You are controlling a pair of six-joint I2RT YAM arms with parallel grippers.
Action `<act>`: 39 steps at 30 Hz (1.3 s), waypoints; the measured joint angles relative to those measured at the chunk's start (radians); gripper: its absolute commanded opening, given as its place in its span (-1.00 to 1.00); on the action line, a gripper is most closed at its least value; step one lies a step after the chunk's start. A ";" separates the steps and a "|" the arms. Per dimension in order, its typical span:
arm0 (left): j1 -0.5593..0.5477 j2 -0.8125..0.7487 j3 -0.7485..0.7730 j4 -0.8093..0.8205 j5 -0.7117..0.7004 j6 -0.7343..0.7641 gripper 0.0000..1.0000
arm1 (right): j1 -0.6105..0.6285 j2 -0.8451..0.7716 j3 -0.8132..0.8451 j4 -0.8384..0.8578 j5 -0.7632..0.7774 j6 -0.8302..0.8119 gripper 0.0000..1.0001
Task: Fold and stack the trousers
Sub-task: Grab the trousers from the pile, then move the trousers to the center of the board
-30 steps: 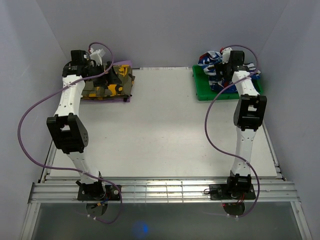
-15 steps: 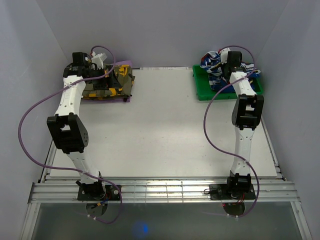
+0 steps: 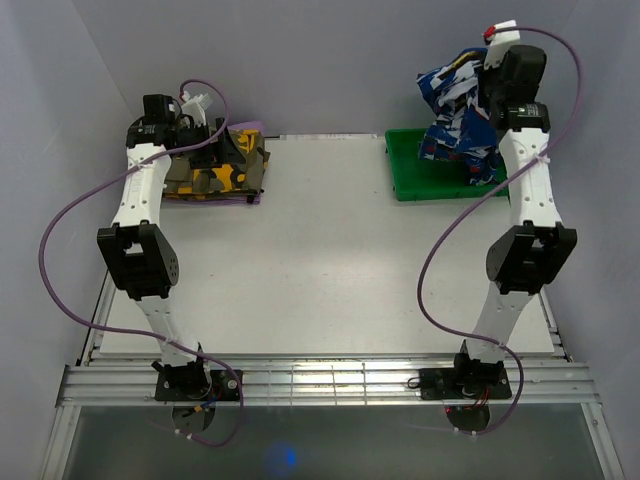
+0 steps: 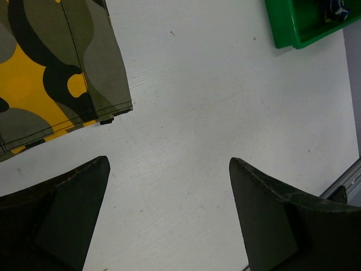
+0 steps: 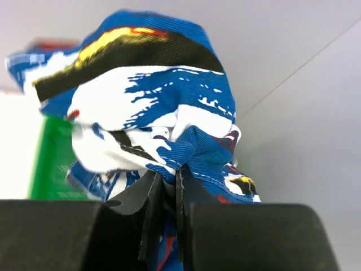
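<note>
right gripper (image 5: 169, 189): jaws squeezed almost all the way shut on a small fold of the trousers (image 5: 152, 107). it is high up at the far right.
left gripper (image 4: 169, 164): jaws as wide apart as they go, with nothing between them. it hangs at the far left, by the edge of the camouflage garment (image 4: 51, 73), and looks down at bare table (image 4: 186, 113).
trousers: one crumpled blue bunch with white, red, black and yellow streaks. they hang in the air from the right gripper, over the green tray (image 3: 405, 180). i cannot tell if the low end touches the tray.
camouflage garment: lies at the far left on a purple mat (image 3: 255, 197). it looks folded.
done so far: i think only the first bit. the trousers are grabbed and up off the tray.
not done yet: the trousers are not spread out, not folded and not stacked.
left to do: my guess is they must go to the middle of the table, be laid flat and folded, then be put on the pile at the far left.
how far along: near the start.
</note>
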 measured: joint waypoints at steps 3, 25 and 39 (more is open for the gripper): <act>0.007 0.024 0.028 0.004 0.020 -0.013 0.96 | -0.005 -0.128 0.002 0.018 -0.042 0.058 -0.85; 0.104 -0.045 -0.032 0.047 0.180 0.105 0.96 | 0.517 -0.575 -0.592 0.032 -0.274 0.285 -0.85; 0.078 -0.421 -0.460 -0.085 0.270 0.459 0.95 | 0.557 -0.272 -0.462 0.056 -0.140 0.584 -0.85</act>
